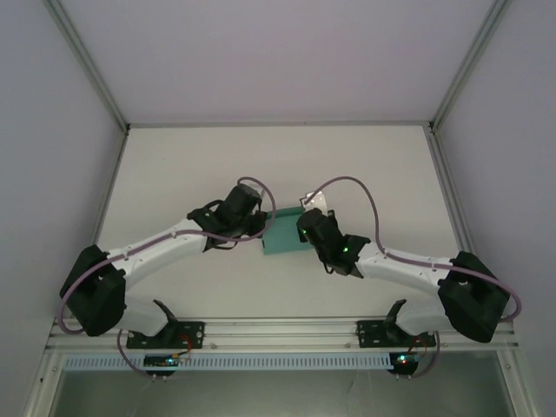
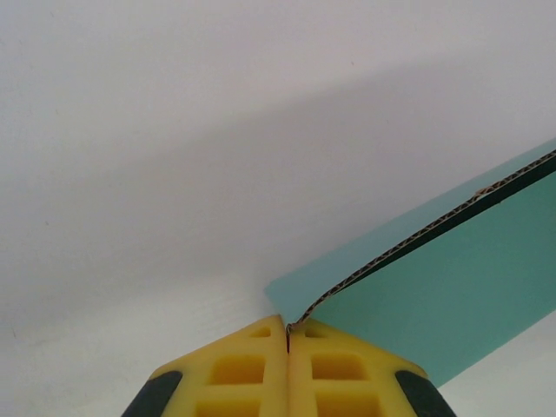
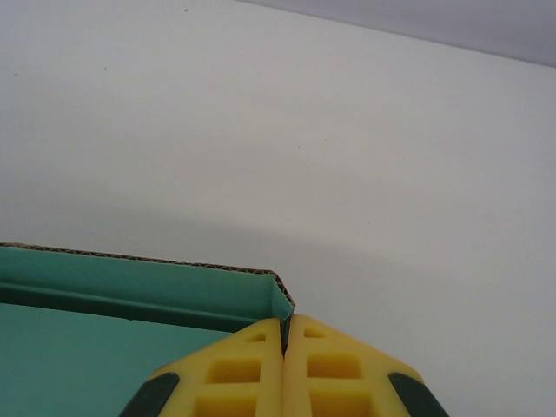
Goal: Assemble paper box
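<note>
Left fingers (image 2: 268,346): pressed together, pinching the corrugated edge of a raised flap of the paper box (image 2: 452,300); from the wrist, the card runs off toward 2 o'clock.

Right fingers (image 3: 268,337): pressed together on a folded-up wall corner of the box (image 3: 95,360); the green floor spreads toward 9 o'clock.

Top view: box (image 1: 282,236) near the middle of the white table (image 1: 261,161), left fingers at its 9 o'clock edge, right fingers at its 2 o'clock corner. Both wrists overlap and hide part of the card. A pale purple cable (image 1: 356,184) loops over the right arm at 1 o'clock. Metal rail (image 1: 287,328) at 6 o'clock; white walls (image 1: 52,130) all round.
</note>
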Action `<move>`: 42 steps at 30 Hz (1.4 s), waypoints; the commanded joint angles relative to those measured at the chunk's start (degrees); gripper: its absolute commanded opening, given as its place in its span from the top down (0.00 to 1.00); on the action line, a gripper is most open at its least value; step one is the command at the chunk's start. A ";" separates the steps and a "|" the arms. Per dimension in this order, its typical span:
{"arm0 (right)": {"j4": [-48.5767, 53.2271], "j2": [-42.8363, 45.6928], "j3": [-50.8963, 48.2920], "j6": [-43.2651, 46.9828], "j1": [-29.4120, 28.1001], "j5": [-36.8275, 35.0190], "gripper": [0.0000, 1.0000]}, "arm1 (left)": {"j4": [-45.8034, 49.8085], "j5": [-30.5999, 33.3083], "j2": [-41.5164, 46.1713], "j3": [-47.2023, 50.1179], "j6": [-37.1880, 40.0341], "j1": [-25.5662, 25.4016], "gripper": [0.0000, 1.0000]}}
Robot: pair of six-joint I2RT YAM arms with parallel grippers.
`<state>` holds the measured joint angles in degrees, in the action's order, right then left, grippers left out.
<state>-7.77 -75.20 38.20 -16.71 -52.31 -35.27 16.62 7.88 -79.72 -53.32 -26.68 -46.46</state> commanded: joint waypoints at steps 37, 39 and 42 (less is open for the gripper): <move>7.55 32.01 -20.64 -7.59 -2.28 14.05 0.61 | -39.43 25.30 3.47 24.03 21.36 -27.82 1.00; 12.78 36.26 -20.05 -8.01 -1.71 15.85 0.51 | -38.11 25.87 3.39 23.57 21.82 -28.11 1.00; 19.03 41.44 -18.86 -9.84 -0.16 18.65 0.33 | -37.97 26.31 3.40 23.79 22.33 -28.36 1.00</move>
<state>2.81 -37.17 17.82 -24.08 -53.60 -21.30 -22.13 36.49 -75.53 -29.50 -6.52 -73.76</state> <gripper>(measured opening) 0.648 0.041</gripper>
